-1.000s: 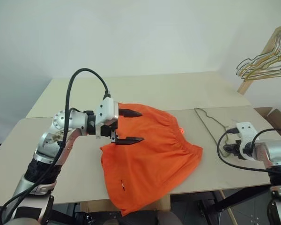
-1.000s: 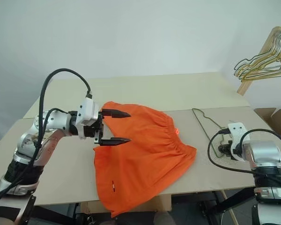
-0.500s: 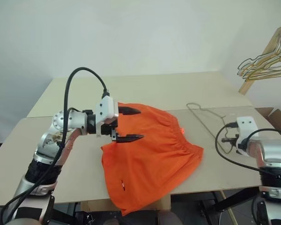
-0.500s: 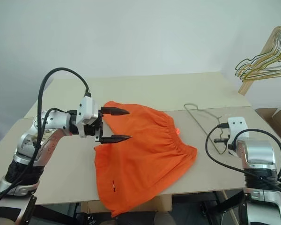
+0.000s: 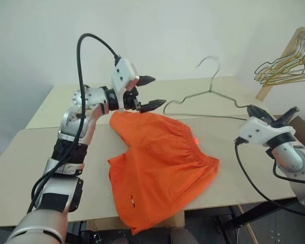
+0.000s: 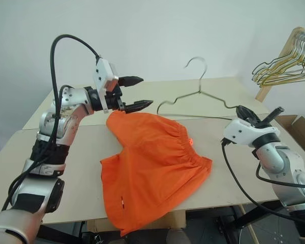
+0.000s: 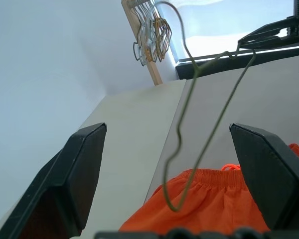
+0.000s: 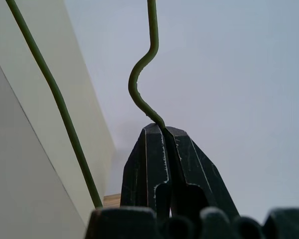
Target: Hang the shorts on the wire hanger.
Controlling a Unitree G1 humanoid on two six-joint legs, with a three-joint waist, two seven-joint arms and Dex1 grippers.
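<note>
Surface [image 5: 234, 168]: a pale beige top made of two boards, one set behind the other, against a white wall.
Shorts [image 5: 162, 168]: bright orange, lying flat and a little crumpled near the middle of the surface, gathered waistband toward the right side, one leg hanging over the near edge.
Wire hanger [image 5: 209, 94]: thin and dull olive-green, held up in the air above the far part of the surface, triangle upright and hook at the top. It hangs just behind and above the waistband, apart from the fabric.
Right tool [image 5: 255, 113]: its two black fingers are pressed together, pinching the right-hand corner of the wire hanger; the right wrist view shows the wire running into the closed tips.
Left tool [image 5: 150, 92]: its two black fingers are spread wide and hold nothing. It hovers level above the far left corner of the shorts, pointing toward the hanger's free left end, which sits just beyond its tips.
Bunch of hangers [image 5: 287, 68]: several wire hangers on a slanted wooden rod at the far right, well apart from the surface's contents.
Cardboard box [image 5: 302, 128]: open, at the right edge.
</note>
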